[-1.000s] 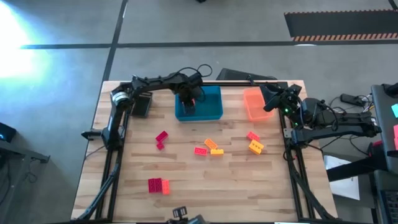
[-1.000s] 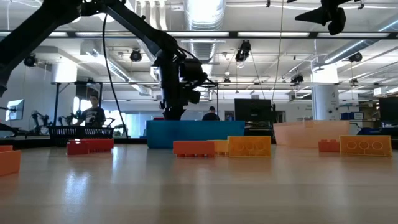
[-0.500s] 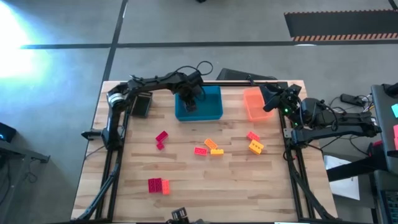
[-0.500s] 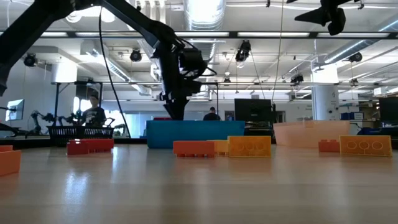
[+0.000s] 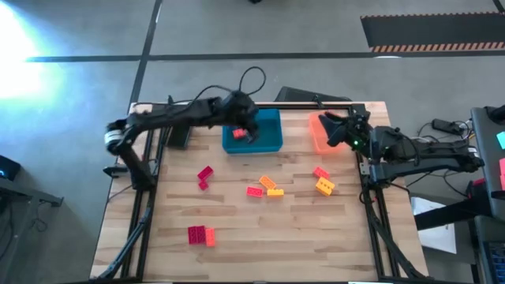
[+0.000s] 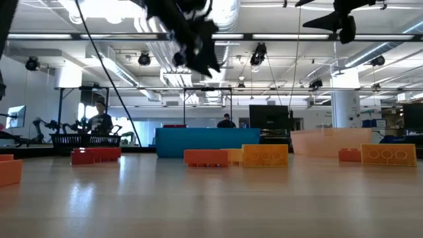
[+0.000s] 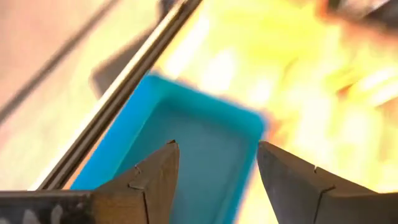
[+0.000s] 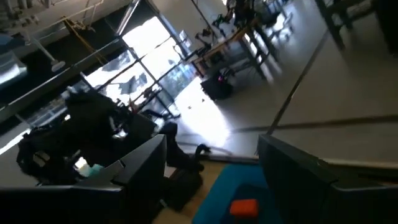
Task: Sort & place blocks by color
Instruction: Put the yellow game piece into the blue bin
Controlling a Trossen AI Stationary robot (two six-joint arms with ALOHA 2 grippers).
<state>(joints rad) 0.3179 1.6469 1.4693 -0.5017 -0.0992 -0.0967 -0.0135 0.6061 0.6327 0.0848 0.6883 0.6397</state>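
Right now the left pincer [image 5: 241,125] hangs over the blue tray [image 5: 272,142] at the upper middle of the high view, its two fingers [image 7: 152,180] spread apart with nothing between them; only the tray's blue floor shows through the gap. A red block [image 5: 238,135] lies inside that tray, just beside the pincer. The right pincer [image 5: 331,130] waits over the orange tray [image 5: 317,138] at the upper right, jaws held wide and empty.

Loose blocks lie scattered on the table [image 5: 260,237]: a pink-magenta pair [image 5: 204,177] left of centre, a red-and-orange cluster [image 5: 264,188] in the middle, a red and a yellow-orange brick [image 5: 322,181] to the right, and a red pair [image 5: 200,234] toward the lower left.

These bricks look like hard, light moulded plastic: stiff, not fragile, but smooth-sided, so likely to slip or skate on the wood if nudged. The safest hold is probably across the two long flat side walls, fingers coming straight down, rather than on the studded top. Bricks that touch a neighbour, as in the middle cluster, may need an approach from the free side.
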